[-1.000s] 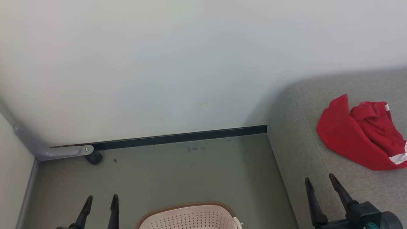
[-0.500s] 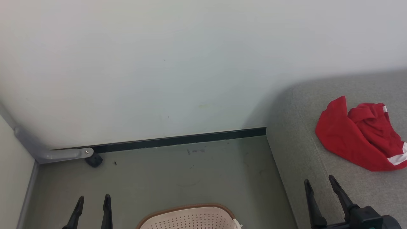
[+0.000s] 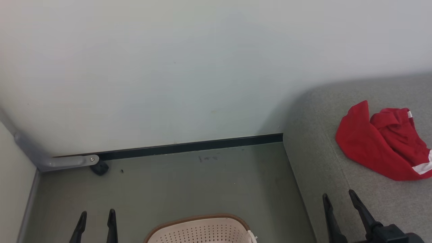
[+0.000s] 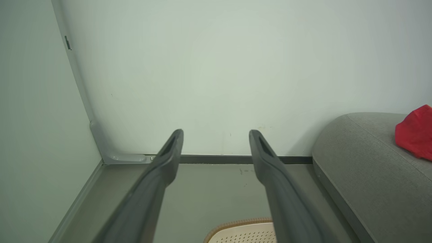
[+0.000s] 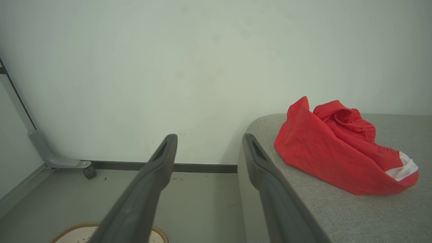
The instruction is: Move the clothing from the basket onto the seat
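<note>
Head view: my left gripper and right gripper hang open, empty; the basket is cropped, so I risk reaching blind and snagging its rim.

The oval cream-white perforated plastic basket stands on the smooth grey-green floor, between the left gripper and the right gripper. The large light grey fabric seat lies right of the basket, before the right gripper. The crumpled bright red fabric clothing lies on the seat, ahead-right of that gripper and apart from it.
</note>
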Motion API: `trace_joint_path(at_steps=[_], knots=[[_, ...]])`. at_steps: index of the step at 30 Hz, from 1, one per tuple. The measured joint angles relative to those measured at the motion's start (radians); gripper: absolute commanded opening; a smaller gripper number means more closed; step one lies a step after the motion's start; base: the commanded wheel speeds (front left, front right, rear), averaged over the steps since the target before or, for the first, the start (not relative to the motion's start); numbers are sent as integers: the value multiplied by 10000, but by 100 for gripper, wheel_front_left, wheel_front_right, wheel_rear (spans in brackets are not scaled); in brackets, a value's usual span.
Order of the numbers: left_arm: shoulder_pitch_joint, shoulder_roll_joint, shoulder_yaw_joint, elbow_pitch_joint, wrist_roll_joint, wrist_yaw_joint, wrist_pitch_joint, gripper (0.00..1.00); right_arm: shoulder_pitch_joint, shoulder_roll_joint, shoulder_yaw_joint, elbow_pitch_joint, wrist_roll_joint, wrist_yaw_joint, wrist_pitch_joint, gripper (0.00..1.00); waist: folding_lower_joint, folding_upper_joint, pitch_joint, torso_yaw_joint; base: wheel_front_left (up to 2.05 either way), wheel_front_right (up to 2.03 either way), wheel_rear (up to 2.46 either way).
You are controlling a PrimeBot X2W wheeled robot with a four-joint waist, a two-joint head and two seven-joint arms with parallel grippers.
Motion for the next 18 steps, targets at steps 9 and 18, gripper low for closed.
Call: trace_joint_path(at_steps=[9,18], knots=[[-374,100,-123,-230,311,8,224,100,-443,-121,-180,-462,-17,0,0,100,0,0,672,38,0,0,0],[-1708,232,-562,-33,477,-222,848,100,-1714,-343,-456,-945,-105,6,0,100,2,1,1693,56,0,0,0]])
